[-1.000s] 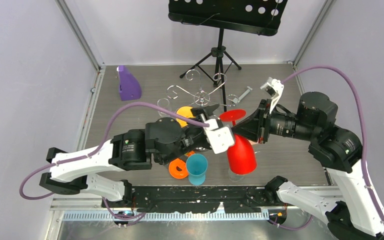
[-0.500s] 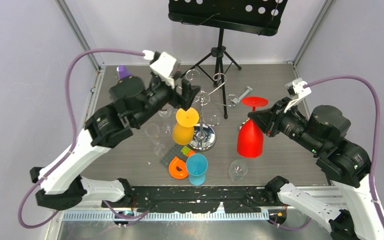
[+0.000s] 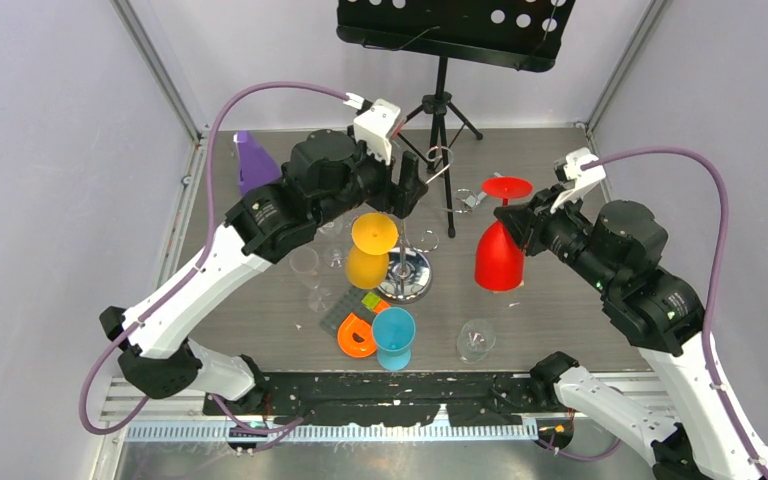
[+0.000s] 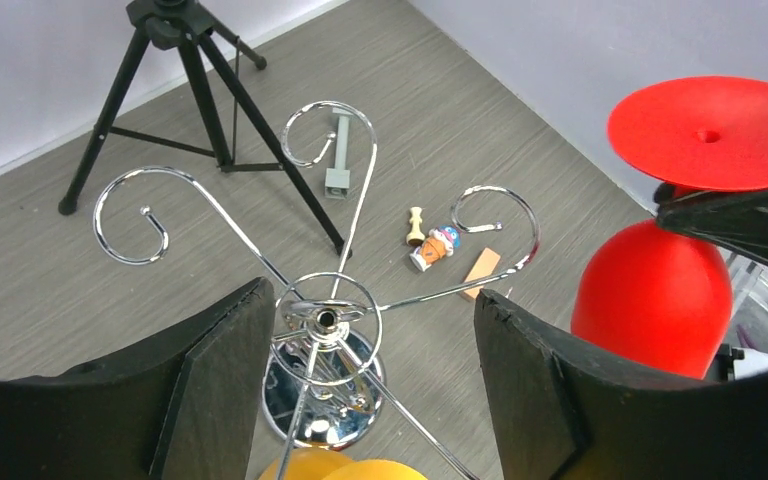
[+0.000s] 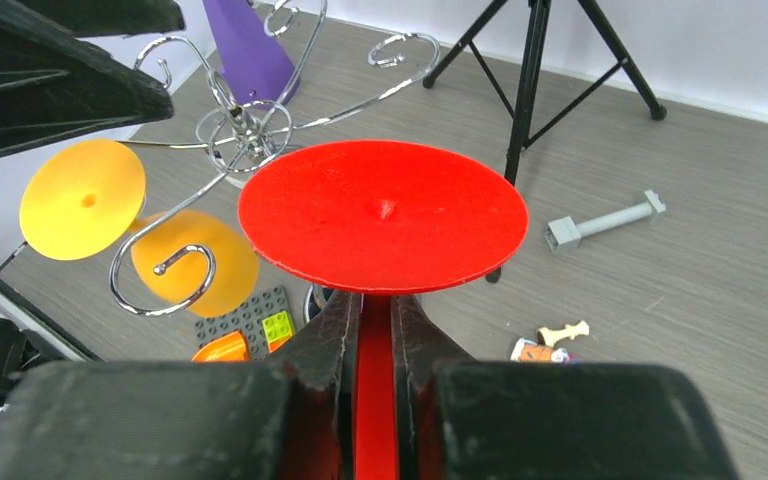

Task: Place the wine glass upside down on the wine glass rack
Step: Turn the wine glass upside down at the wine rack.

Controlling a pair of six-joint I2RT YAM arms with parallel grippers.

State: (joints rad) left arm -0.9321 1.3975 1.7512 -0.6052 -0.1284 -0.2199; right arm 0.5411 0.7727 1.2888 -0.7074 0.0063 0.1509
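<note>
The red wine glass (image 3: 498, 262) is upside down in the air, foot on top, just right of the wine glass rack (image 3: 407, 272). My right gripper (image 3: 515, 222) is shut on its stem, right under the red foot (image 5: 382, 215). The chrome rack shows its hub and curled arms (image 4: 322, 318) directly below my left gripper (image 4: 370, 300). That gripper is open with nothing in it, one finger on each side of the hub. My left gripper (image 3: 405, 185) hovers over the rack top. The red bowl (image 4: 653, 295) is apart from the nearest curled arm.
An orange wine glass (image 3: 365, 268) hangs foot-up at the rack's left side. The black music stand tripod (image 3: 440, 110) rises behind the rack. On the table are a purple block (image 3: 256, 168), a teal cup (image 3: 394, 335), clear glasses (image 3: 476, 338), a Lego plate (image 3: 345, 308) and small toys (image 4: 438, 245).
My left arm moved down and across to above the rack and its jaws opened wider. My right arm carried the red glass back and to the right.
</note>
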